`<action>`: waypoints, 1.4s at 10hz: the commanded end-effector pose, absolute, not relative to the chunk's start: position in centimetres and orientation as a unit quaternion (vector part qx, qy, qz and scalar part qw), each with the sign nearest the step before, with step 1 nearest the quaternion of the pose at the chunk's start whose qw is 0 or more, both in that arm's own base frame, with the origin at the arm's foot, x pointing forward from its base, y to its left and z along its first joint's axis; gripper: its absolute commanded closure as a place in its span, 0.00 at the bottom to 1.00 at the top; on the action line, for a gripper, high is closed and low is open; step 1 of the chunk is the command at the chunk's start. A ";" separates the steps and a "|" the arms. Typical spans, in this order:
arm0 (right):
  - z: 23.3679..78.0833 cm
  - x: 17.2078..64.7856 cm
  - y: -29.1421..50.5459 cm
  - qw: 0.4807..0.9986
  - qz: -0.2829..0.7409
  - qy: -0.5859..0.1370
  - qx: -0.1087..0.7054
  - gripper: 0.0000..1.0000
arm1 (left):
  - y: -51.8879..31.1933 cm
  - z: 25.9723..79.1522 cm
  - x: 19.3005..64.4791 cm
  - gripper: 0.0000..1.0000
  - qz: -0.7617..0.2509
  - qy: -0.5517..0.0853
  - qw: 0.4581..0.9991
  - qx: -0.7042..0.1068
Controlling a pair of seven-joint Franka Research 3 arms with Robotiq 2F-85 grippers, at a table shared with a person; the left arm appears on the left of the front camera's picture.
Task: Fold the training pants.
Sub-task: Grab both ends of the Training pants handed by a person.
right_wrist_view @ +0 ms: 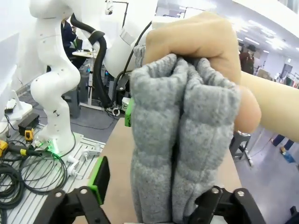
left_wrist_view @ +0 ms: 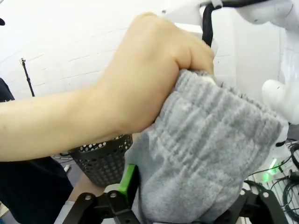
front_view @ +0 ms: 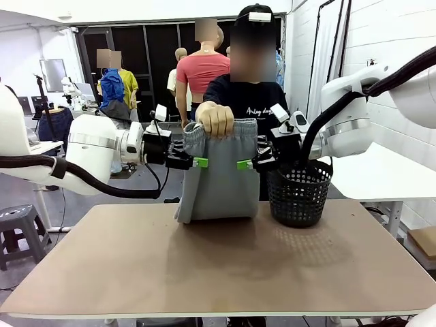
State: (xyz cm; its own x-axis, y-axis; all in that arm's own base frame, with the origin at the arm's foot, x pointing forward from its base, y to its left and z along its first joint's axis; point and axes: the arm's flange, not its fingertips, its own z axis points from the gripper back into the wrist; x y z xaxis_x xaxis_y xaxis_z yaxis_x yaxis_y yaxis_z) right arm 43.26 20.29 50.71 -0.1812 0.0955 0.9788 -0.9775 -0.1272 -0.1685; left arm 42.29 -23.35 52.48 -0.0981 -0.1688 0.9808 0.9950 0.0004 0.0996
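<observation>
- The training pants point(front_view: 218, 184) hang bunched above the table point(front_view: 218, 279). The person's hand point(front_view: 215, 119) grips the gathered waistband, and the lower hem is near or at the tabletop.
- The left gripper point(front_view: 194, 162) is at the pants' left side below the waistband. Fabric lies between its fingers and one green pad point(left_wrist_view: 127, 179) is against the cloth. The far finger is hidden, but the jaws have not clamped yet.
- The right gripper point(front_view: 248, 164) stands wide around the opposite side. Its visible pad point(right_wrist_view: 100, 179) is apart from the fabric, so nothing is held.
- Assessed step: taking the garment over from the person.
- Recommendation: each gripper should close on all bunched layers just under the elastic, at equal height, before the hand lets go.
- Hazard: the black basket point(front_view: 298, 194) sits just beside the right gripper and needs a wide berth.
</observation>
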 end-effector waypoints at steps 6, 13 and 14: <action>51.6 44.9 20.8 0.463 0.564 -0.459 0.507 1.00 | -22.2 52.0 43.6 1.00 -0.534 -0.492 0.519 -0.451; 50.5 44.7 20.5 0.478 0.564 -0.450 0.501 1.00 | -21.9 52.2 43.5 1.00 -0.545 -0.488 0.518 -0.442; 50.5 44.7 20.5 0.478 0.564 -0.450 0.501 1.00 | -21.9 52.2 43.5 1.00 -0.545 -0.488 0.518 -0.442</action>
State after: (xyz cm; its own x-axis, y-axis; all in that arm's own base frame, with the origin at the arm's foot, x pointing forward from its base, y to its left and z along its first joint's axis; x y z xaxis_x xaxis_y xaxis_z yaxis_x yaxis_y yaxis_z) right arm 44.86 20.51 50.34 -0.0459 0.1059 0.9933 -0.9903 -0.1354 -0.0314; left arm 43.68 -21.68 51.87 -0.0598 -0.1481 0.9872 0.9982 0.0009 0.0606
